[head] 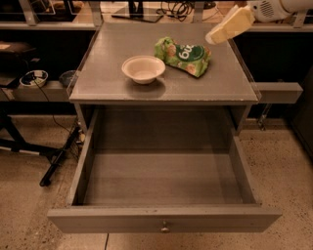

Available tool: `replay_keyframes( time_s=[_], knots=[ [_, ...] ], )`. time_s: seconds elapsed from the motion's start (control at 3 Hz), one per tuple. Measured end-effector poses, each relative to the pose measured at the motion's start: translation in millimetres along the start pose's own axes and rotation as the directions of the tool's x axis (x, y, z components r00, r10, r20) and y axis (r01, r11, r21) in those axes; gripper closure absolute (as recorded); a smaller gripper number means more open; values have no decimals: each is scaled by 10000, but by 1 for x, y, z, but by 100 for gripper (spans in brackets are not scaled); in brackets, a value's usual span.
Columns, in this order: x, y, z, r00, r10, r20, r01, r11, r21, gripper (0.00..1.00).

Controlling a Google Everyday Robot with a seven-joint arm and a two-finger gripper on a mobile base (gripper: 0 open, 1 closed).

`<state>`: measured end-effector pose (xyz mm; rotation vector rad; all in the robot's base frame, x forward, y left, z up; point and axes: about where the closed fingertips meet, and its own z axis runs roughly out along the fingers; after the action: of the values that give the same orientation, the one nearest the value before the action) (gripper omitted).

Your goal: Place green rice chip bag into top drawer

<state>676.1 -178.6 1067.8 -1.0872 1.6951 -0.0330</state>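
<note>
Gripper [218, 34], pale yellow in colour, is seen at the upper right, carried on a white arm [274, 7] that enters from the top right corner. It is held over the back right part of the cabinet top [112, 53], just above and to the right of the bag [183, 54], and no contact between the two can be made out. Whether it is spread or pressed together cannot be told. The bag is laid crumpled on the cabinet top, right of centre, with its white lettering turned upward. A white bowl [143, 68] is set upright just beside it on the left, nearer the front edge; whether bowl and bag touch cannot be told. Below the top, the drawer [164, 218] is pulled well out toward the camera, so that its grey floor and side walls are exposed. A small round knob [165, 226] is fixed at the middle of its flat front panel. Speckled floor [288, 166] is seen around the cabinet, and black stand legs [54, 156] are spread on it at the left.
</note>
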Motion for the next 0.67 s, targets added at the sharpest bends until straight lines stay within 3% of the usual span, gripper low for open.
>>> replay_keyframes(
  time_s=[0.67],
  knots=[
    [8, -7, 47, 9967, -188, -794, 164, 9994, -315, 0]
  ],
)
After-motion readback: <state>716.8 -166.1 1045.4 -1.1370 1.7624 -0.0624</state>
